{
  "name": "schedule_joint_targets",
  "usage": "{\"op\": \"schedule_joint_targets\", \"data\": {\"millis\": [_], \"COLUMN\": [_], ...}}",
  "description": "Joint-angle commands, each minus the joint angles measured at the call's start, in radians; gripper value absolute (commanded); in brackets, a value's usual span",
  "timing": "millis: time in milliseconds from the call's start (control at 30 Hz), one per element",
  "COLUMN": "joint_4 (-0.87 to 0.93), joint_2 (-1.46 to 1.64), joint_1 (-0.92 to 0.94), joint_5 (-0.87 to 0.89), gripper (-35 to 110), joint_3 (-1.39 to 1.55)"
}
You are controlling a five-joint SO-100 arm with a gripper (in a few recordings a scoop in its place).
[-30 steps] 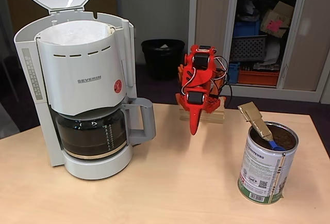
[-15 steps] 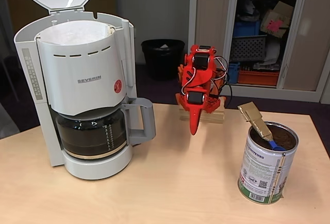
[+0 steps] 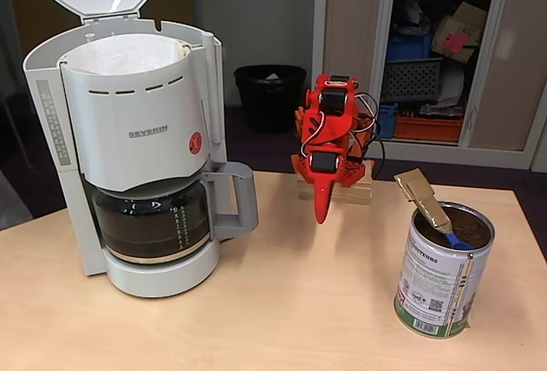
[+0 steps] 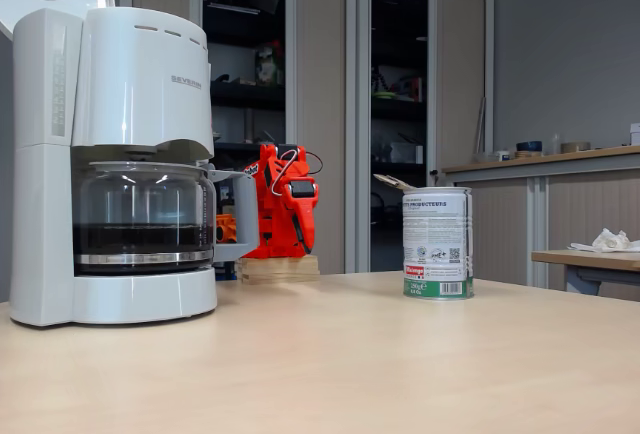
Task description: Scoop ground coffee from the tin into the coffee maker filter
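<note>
Office bench (image 3: 282, 320): red claw (image 3: 322, 213) folded at back edge, seemingly closed, empty; scoop (image 3: 432, 209) waits in tin (image 3: 436, 285), coffee maker (image 3: 141, 149) lid up for filling.

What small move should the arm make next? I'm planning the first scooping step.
Probably reach the hand toward the scoop handle sticking out of the tin. The arm sits folded at the table's back, hand pointing down and holding nothing, while the scoop rests in the ground coffee.
</note>
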Motion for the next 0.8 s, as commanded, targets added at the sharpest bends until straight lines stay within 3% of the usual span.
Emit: {"op": "schedule_joint_targets", "data": {"millis": [0, 400, 600, 767], "joint_4": [0.014, 0.014, 0.008, -0.184], "joint_2": [0.000, 0.000, -0.002, -0.003], "joint_1": [0.000, 0.000, -0.107, -0.137], "joint_5": [0.008, 0.008, -0.135, -0.009], "gripper": [0, 0, 0, 0], "joint_3": [0.006, 0.006, 0.006, 0.006]}}
